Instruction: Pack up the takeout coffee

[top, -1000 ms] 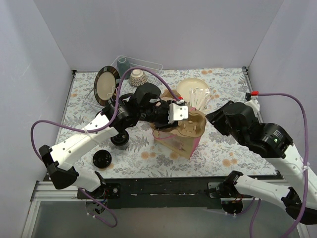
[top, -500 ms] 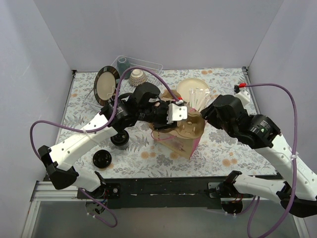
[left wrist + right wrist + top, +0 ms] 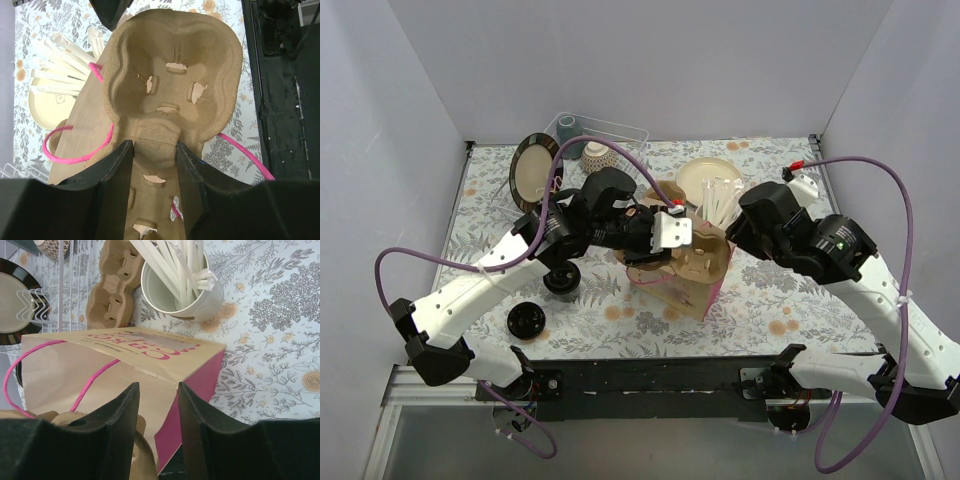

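My left gripper (image 3: pixel 665 236) is shut on the middle rib of a brown pulp cup carrier (image 3: pixel 170 75) and holds it over the open brown paper bag (image 3: pixel 682 290) with pink sides and handles. The carrier's pockets are empty. My right gripper (image 3: pixel 740 232) is open and hovers at the bag's right rim; in the right wrist view its jaws (image 3: pixel 157 386) stand over the bag's edge (image 3: pixel 150 360) without touching it. A takeout coffee cup with a black lid (image 3: pixel 563 279) stands left of the bag, partly under my left arm. A round black lid (image 3: pixel 527 320) lies nearer the front.
A grey cup of white sticks (image 3: pixel 720 200) stands behind the bag, with a cream plate (image 3: pixel 700 175) beyond it. A second pulp carrier (image 3: pixel 110 290) lies beside it. A wire rack (image 3: pixel 605 132) at the back holds a dark-rimmed plate (image 3: pixel 533 170) and a patterned bowl (image 3: pixel 597 153).
My right arm has swung left and back, turning its gripper at the bag's right rim. My left gripper has barely moved with the carrier.
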### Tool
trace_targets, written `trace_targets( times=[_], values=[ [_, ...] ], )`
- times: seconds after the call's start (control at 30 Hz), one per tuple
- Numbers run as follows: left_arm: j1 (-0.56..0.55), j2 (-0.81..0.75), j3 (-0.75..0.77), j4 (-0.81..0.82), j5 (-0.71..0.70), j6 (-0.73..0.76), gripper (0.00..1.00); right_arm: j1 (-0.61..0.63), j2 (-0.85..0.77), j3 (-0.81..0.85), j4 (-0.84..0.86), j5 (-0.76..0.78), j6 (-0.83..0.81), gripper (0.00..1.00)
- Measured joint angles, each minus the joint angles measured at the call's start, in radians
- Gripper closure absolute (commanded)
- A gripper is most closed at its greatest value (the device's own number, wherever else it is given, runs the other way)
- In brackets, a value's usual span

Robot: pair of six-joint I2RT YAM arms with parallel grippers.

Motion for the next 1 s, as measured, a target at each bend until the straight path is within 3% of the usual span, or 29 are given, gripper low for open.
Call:
trace_targets(
  times=[0.2,0.3,0.57,1.0],
  values=[
    [0.000,0.001,0.005,-0.005,0.003,0.020,1.00,0.000,0.039,0.117,-0.050,0.016,-0.038,0.54],
    [0.000,0.001,0.019,-0.011,0.013,0.021,1.00,0.000,0.037,0.132,-0.035,0.018,-0.080,0.60],
    [-0.002,0.000,0.026,-0.013,0.034,0.020,1.00,-0.001,-0.031,-0.019,0.209,-0.122,-0.269,0.58],
    [-0.005,-0.034,-0.030,-0.024,0.044,0.020,1.00,-0.031,-0.008,-0.049,0.288,-0.217,-0.451,0.56]
  ],
)
